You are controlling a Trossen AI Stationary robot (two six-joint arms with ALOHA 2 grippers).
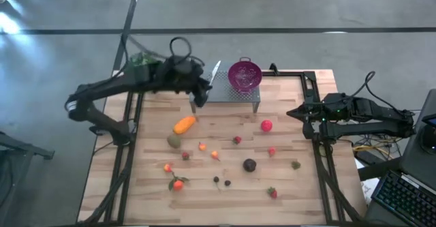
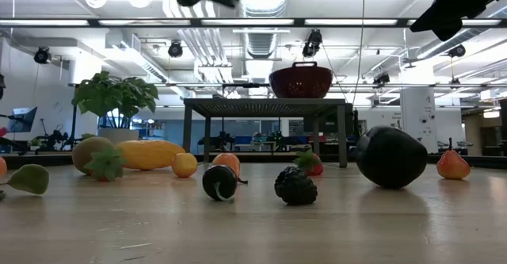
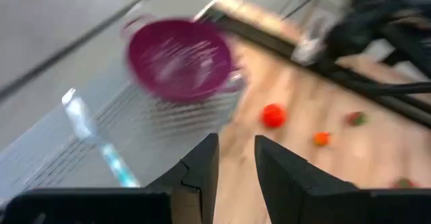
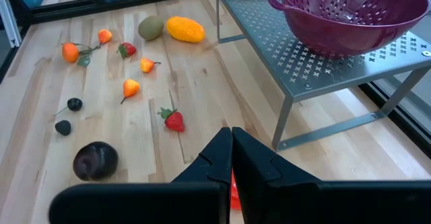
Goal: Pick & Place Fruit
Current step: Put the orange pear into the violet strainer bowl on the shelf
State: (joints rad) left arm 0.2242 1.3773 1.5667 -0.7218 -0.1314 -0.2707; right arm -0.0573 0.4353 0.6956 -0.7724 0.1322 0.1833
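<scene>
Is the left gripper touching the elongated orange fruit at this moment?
Apart. In the high view the left gripper sits beside the metal rack, with bare table between it and the elongated orange fruit.

From above we look straight down on the whole pale wooden slatted table. At table-top height we look level across it into the room, the nearest fruit large before us. Each wrist camera peers close past its own dark fingers — the left over the perforated metal rack, the right along the tabletop. All four views share one landmark — the purple plastic colander bowl.
</scene>
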